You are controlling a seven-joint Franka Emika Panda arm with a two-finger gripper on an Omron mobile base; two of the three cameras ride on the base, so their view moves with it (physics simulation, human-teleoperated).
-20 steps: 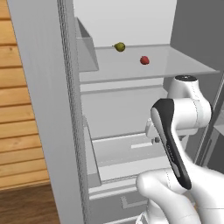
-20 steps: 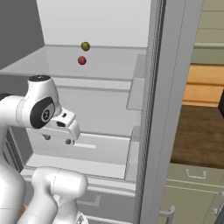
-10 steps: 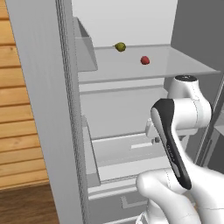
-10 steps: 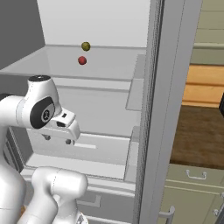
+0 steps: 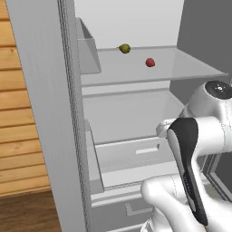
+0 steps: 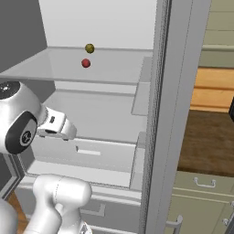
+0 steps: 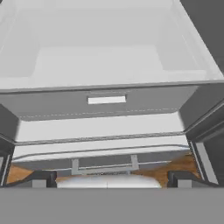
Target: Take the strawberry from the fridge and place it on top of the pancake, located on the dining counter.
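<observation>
Strawberry (image 5: pixel 150 62) sits on the fridge (image 6: pixel 161 114) shelf, upper middle of frame, near an olive-green fruit (image 5: pixel 124 48). Tool (image 7: pixel 107 177), fingers spread, points at the lower drawer; it should rise and centre on the red fruit alone.

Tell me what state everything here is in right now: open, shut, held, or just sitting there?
fridge: doors open, interior showing.
strawberry: resting on the upper shelf, untouched.
olive-green fruit: resting on the same shelf, behind the strawberry.
gripper: open, empty, below that shelf.
lower drawer: shut.
</observation>
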